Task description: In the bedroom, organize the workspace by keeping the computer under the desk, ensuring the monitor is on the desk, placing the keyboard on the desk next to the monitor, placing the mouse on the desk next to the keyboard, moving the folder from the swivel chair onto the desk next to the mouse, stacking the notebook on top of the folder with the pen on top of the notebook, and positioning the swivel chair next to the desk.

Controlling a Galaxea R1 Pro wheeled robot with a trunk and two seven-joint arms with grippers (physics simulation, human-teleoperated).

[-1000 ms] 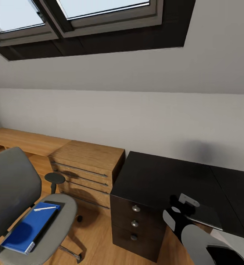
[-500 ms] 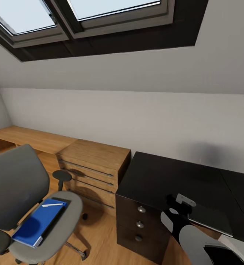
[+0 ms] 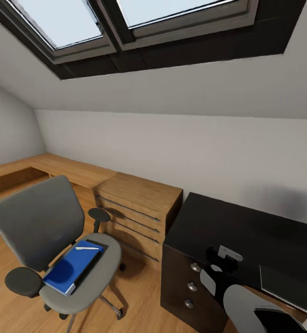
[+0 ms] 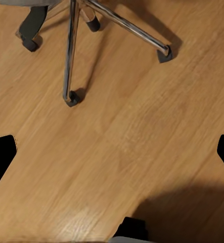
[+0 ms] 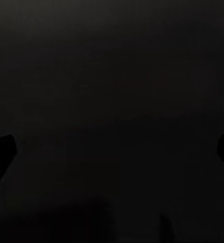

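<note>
Camera: whole view swung left over the last second, so that was the robot turning, not the furniture moving.
Swivel chair (image 3: 56,240): ended up fully in view at near left, apart from the black desk (image 3: 246,231) on the right.
Blue folder (image 3: 72,267): lay on the seat, white pen (image 3: 87,248) on top.
Left gripper (image 4: 112,152): fingers spread, empty, over the wood floor (image 4: 142,142).
Right gripper: also looked spread, nothing held.
Meaning: probably lining up for the folder pickup.
</note>
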